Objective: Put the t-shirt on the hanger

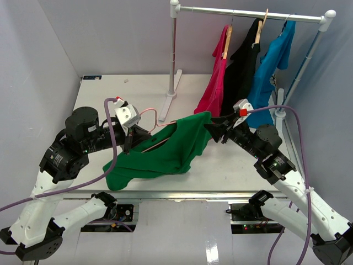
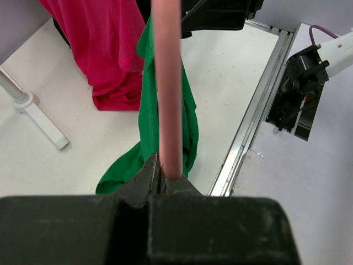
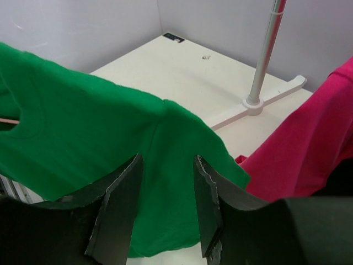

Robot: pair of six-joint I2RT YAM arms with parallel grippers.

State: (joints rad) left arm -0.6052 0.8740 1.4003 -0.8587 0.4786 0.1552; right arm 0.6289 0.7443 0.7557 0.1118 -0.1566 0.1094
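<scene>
The green t-shirt [image 1: 165, 152] hangs draped over the pale pink hanger [image 1: 156, 145], its lower part lying on the table. My left gripper [image 1: 132, 135] is shut on the hanger's wire, which runs away from the jaws in the left wrist view [image 2: 165, 83], with the t-shirt [image 2: 148, 121] hanging beyond it. My right gripper [image 1: 213, 128] is open beside the raised right shoulder of the shirt. In the right wrist view the gripper [image 3: 167, 160] has its jaws apart, with the t-shirt [image 3: 94, 127] just past them. A bit of the hanger [image 3: 7, 120] shows at the neck opening.
A garment rack [image 1: 248, 12] stands at the back right with a magenta-red shirt [image 1: 216, 83], a black shirt [image 1: 241, 69] and a turquoise shirt [image 1: 270, 72]. Its foot [image 1: 167, 104] rests on the white table [image 1: 110, 91]. A metal rail [image 1: 182, 195] edges the table's front.
</scene>
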